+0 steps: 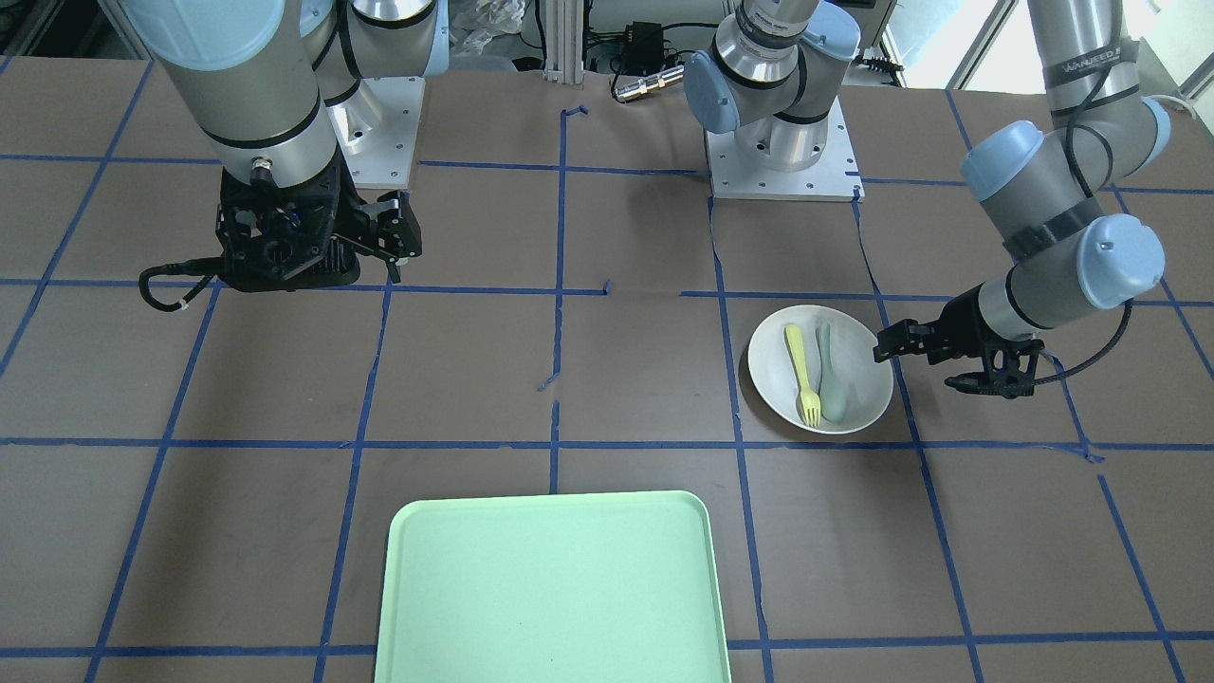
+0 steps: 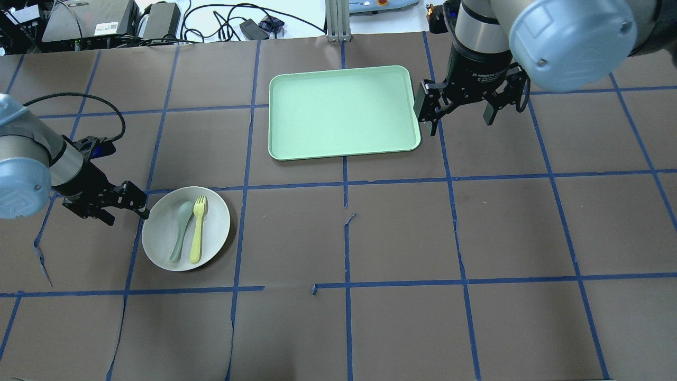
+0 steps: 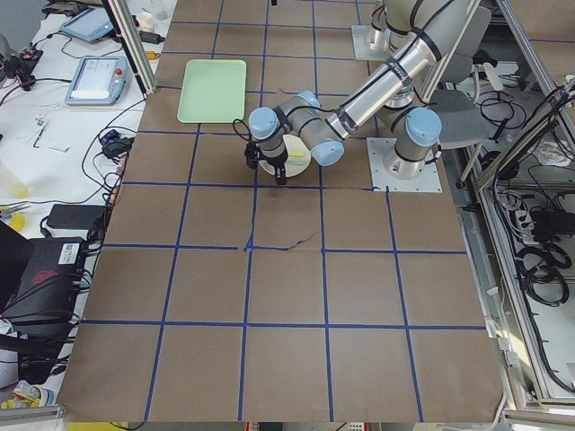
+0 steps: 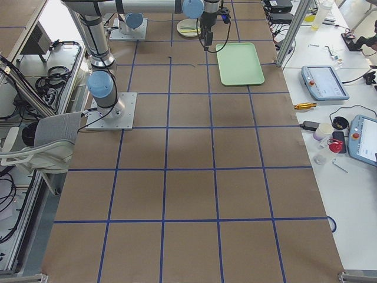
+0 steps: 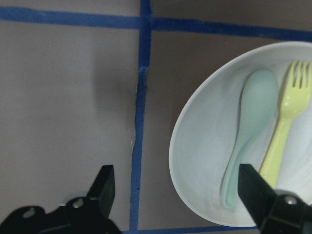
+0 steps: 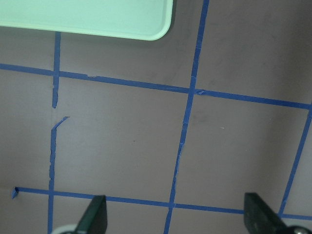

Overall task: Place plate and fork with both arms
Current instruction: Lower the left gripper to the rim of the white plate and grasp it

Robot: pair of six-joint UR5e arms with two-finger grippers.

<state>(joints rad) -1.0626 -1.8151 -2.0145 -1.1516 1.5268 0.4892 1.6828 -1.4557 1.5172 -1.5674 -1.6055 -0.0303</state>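
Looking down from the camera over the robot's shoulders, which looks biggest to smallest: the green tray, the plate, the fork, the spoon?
1. the green tray, clearly largest
2. the plate
3. the fork and the spoon: about alike in length, too close to rank

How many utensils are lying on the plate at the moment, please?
2. The pale-yellow fork and the grey-green spoon lie side by side on the off-white plate; no others appear hidden.

Robotics lab: two robot arms [image 3: 386,81] bolted to metal base plates [image 1: 835,175] on a brown table [image 2: 402,238] gridded with blue tape [image 2: 346,227]. Around it are aluminium framing [image 2: 338,21], tangled cables [image 2: 211,21] and teach pendants [image 4: 321,82] on a white bench [image 4: 353,188].
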